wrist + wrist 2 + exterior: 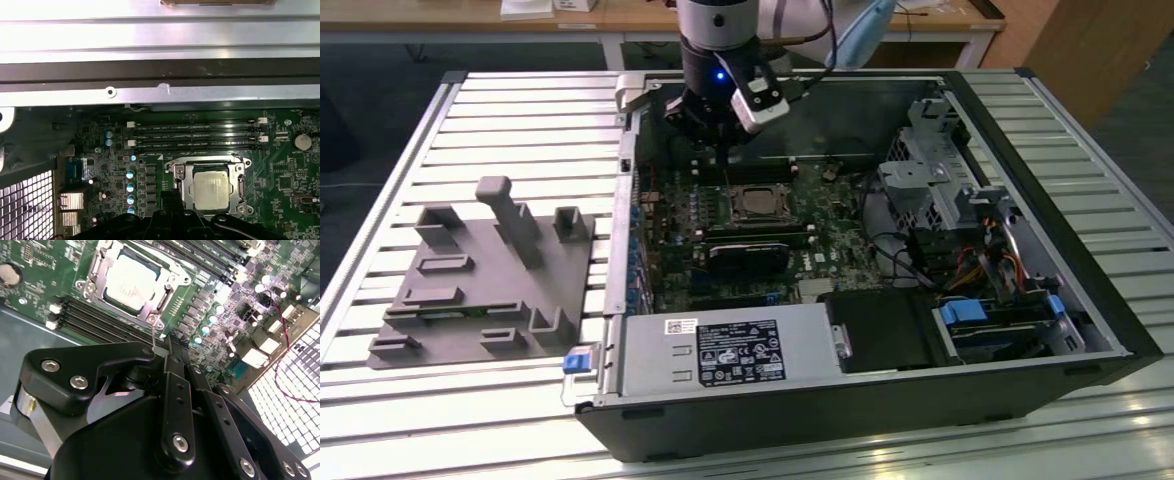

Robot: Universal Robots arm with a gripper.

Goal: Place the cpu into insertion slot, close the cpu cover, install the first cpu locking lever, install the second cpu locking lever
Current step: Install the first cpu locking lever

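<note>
Second wrist view: cpu (131, 284) sits under the closed cover (169, 292), I read the gripper (173, 342) as pressed together just off the socket corner, thin lever (152, 335) rising between them beside the tips, contact unclear.

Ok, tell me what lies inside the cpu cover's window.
The cpu, silver top up, fills the window of the cpu cover. The insertion slot beneath is hidden by it.
</note>
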